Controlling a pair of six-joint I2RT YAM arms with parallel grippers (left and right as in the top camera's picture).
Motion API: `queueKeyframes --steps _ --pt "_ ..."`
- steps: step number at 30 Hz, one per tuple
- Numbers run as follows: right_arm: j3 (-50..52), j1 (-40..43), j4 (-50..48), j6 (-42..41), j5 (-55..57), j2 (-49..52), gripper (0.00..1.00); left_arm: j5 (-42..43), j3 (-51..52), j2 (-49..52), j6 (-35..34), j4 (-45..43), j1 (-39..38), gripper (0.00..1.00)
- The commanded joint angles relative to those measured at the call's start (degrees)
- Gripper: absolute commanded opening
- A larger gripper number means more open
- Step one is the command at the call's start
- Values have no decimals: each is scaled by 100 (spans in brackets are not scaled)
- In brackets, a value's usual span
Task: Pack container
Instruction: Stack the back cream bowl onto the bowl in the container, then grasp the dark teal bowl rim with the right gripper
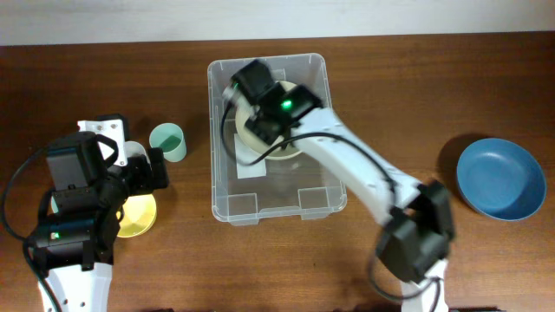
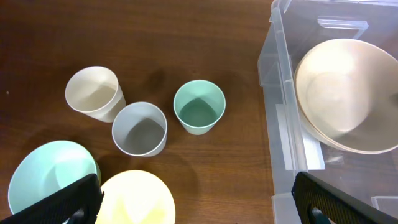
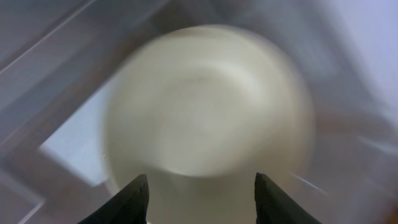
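Note:
The clear plastic container (image 1: 227, 204) stands at the table's middle, with a cream bowl (image 1: 276, 154) inside it on the white label (image 1: 251, 170). My right gripper (image 1: 260, 111) moves above the container. In the right wrist view it (image 3: 201, 177) is open, with its fingers just above the blurred cream bowl (image 3: 208, 106) and nothing held. My left gripper (image 1: 159, 169) hovers left of the container. In the left wrist view it (image 2: 199, 208) is open and empty above the table, with the container wall (image 2: 283, 93) and cream bowl (image 2: 348, 93) to its right.
Left of the container stand a green cup (image 2: 199, 107), a grey cup (image 2: 140, 129) and a cream cup (image 2: 93, 93). A pale green bowl (image 2: 43, 180) and a yellow bowl (image 2: 140, 199) lie below them. A blue bowl (image 1: 501, 178) sits at the far right.

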State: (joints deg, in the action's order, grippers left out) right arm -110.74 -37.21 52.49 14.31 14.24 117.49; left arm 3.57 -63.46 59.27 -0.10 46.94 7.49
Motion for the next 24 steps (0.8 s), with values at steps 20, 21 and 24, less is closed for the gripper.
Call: queueKeyframes --steps 20,21,24 --pt "1180 5134 1421 -3836 501 -151 68 -57 -87 4 -57 -22 20 99" --pt "1318 5189 1325 -3836 503 -52 67 -57 -87 4 -57 -22 20 99" --pt "1665 5296 994 -3836 503 190 68 -55 -87 4 -57 -22 20 99"
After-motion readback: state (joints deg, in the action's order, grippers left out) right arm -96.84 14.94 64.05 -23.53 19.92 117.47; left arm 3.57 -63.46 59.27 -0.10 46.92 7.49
